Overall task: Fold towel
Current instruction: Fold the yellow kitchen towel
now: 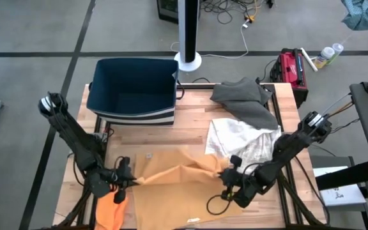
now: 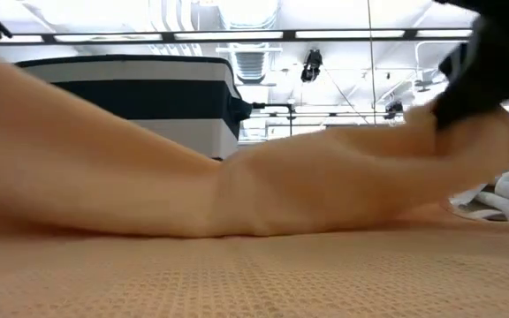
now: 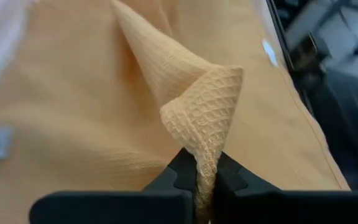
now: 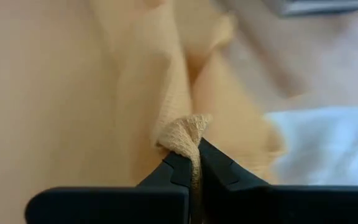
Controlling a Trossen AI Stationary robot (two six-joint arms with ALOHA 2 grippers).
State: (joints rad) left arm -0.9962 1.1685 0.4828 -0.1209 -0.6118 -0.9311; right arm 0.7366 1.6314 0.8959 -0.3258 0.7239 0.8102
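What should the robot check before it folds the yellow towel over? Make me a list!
1. Left gripper pinching the yellow towel: ok, cloth is clamped between its fingers.
2. Right gripper pinching the towel: ok, an edge is clamped.
3. Towel flat on the table: not ok, it is lifted and wrinkled between the grippers.
4. White towel clear of the fold: not ok, it touches the yellow one.
5. Grey towel out of the way: ok.
6. Blue bin out of the way: ok, it sits behind the towel.

Matt waffle-weave cloth towel (image 3: pixel 204 106); wood table (image 1: pixel 193 112)
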